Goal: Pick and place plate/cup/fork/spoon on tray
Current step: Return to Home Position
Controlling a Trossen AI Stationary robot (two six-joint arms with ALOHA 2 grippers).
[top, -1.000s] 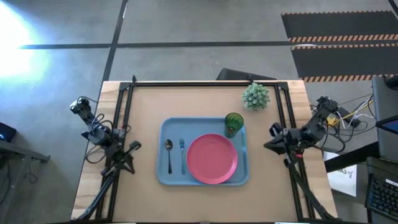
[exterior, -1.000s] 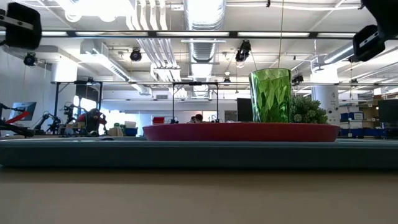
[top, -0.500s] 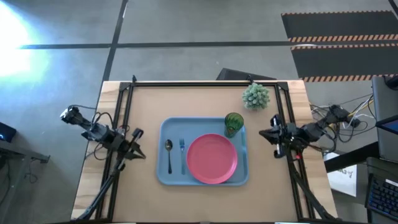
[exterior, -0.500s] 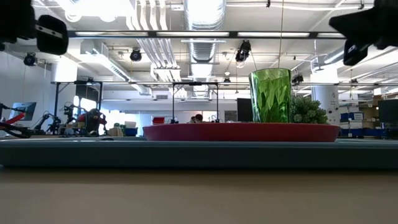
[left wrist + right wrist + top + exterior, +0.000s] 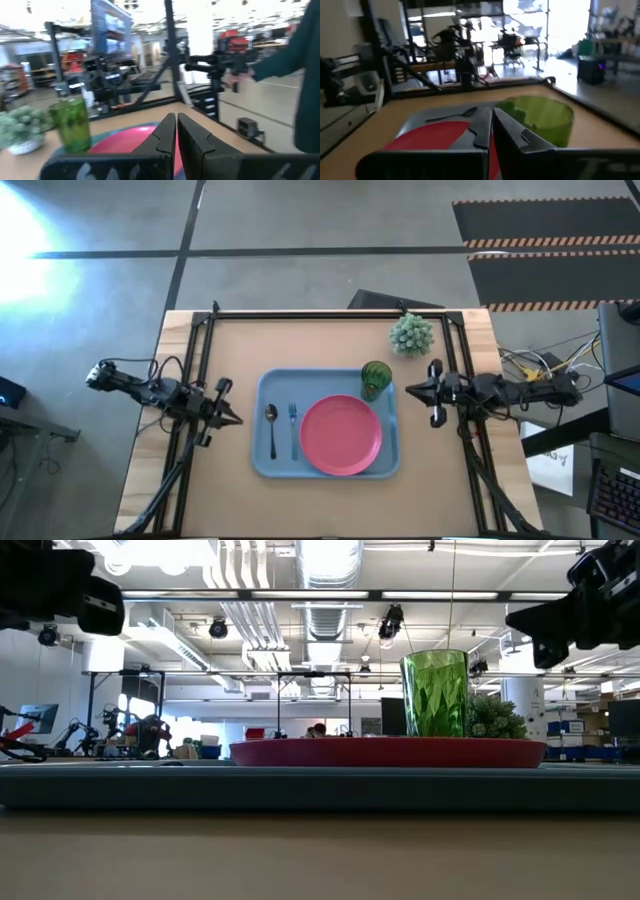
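The light-blue tray (image 5: 262,385) lies mid-table. On it rest the pink-red plate (image 5: 341,435), the green cup (image 5: 376,376) upright at its far right corner, the fork (image 5: 293,424) and the spoon (image 5: 271,425), both lying flat at its left. My left gripper (image 5: 232,420) is shut and empty, level, left of the tray. My right gripper (image 5: 412,392) is shut and empty, level, right of the cup. The left wrist view shows the cup (image 5: 73,125) and plate (image 5: 125,139); the right wrist view shows the cup (image 5: 540,117) and plate (image 5: 432,134).
A spiky pale-green potted plant (image 5: 411,333) stands at the far right of the table, behind the cup. Black frame rails (image 5: 190,380) run along the table's left, right and far edges. Bare tabletop lies near and far of the tray.
Both arms have stretched out and levelled. My left gripper has swung toward the far edge and pointed toward the tray from the left. My right gripper has moved toward the far edge and the cup, pointing at the tray. The tableware has kept still.
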